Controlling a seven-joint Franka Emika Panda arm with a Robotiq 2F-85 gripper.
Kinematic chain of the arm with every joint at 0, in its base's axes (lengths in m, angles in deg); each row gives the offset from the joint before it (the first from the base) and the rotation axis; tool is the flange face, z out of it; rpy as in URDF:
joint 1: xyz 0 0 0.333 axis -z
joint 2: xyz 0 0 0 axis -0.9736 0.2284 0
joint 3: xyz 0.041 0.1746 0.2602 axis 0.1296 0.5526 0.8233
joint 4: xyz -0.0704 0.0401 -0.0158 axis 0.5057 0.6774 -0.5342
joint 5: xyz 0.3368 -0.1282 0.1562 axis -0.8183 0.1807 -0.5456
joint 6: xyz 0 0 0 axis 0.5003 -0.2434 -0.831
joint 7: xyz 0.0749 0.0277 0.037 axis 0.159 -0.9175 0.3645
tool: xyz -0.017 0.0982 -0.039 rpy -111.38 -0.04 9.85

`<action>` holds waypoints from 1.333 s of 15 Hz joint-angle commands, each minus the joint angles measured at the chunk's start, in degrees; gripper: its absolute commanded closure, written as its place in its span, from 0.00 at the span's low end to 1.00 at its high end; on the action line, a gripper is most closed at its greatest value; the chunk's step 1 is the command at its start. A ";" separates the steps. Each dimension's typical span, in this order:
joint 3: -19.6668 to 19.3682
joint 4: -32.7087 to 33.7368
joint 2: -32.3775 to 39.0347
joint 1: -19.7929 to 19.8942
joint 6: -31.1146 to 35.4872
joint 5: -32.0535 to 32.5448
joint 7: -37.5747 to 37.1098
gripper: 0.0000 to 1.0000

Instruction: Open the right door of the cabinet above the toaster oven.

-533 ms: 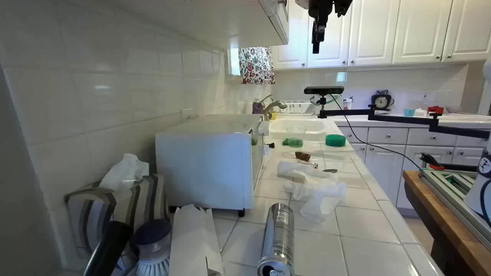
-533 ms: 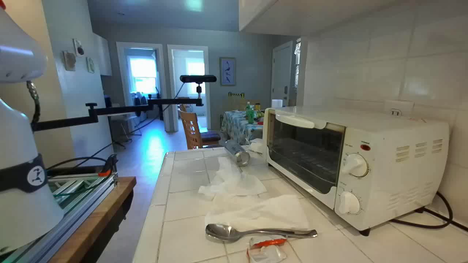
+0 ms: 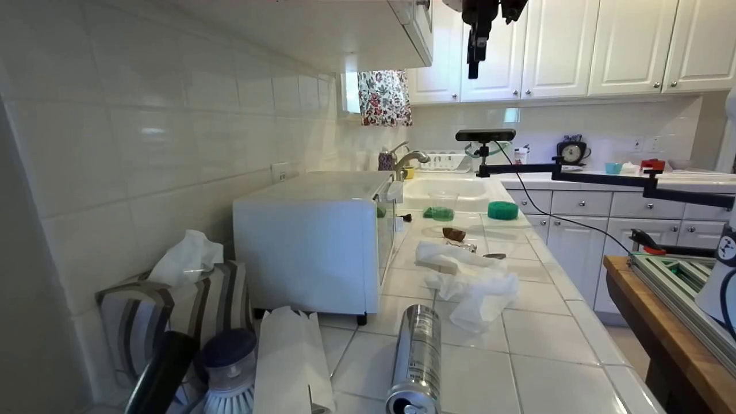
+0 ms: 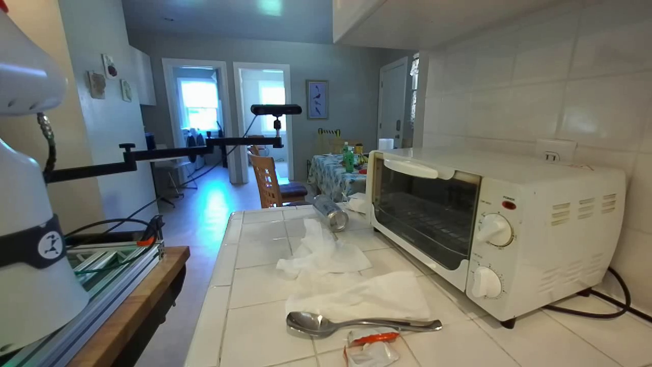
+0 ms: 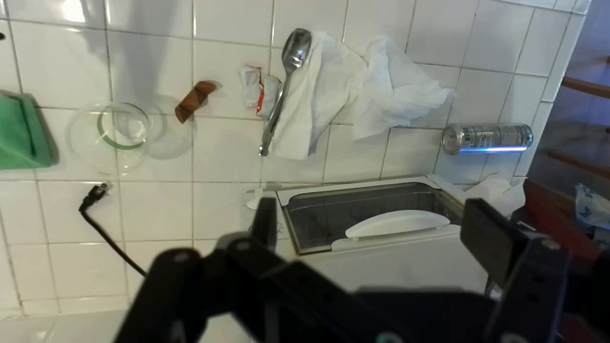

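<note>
The cabinet [image 3: 322,34] hangs above the toaster oven; its underside also shows in an exterior view [image 4: 458,20]. The right door [image 3: 421,31] is a narrow white sliver seen nearly edge-on, seemingly lying against the cabinet; most is above the picture. A small dark bit [image 3: 425,5] at the top edge may be its knob. The white toaster oven [image 3: 305,253] stands on the counter, also seen in an exterior view [image 4: 550,239] and the wrist view [image 5: 395,267]. My gripper [image 5: 374,219] is open and empty, fingers downward [image 3: 478,52], apart from the door in front of the cabinet.
The tiled counter [image 3: 552,339] holds a can [image 3: 417,356], crumpled paper [image 3: 477,293], a spoon [image 4: 321,324] and a tissue box [image 3: 213,299]. A camera [image 3: 486,135] on a black arm stands beyond. Raised-panel cabinets [image 3: 560,46] line the back wall.
My gripper has shifted up only very slightly in an exterior view. Nothing else has visibly moved.
</note>
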 commanded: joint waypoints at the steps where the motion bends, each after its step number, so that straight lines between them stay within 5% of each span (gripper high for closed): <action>1: 4.08 -0.56 -2.64 1.47 0.16 0.23 -3.52 0.00; 7: 10.50 -2.57 -9.60 1.23 2.59 2.42 -14.84 0.00; 20: 21.79 -16.20 -19.92 0.71 28.66 13.52 -30.37 0.00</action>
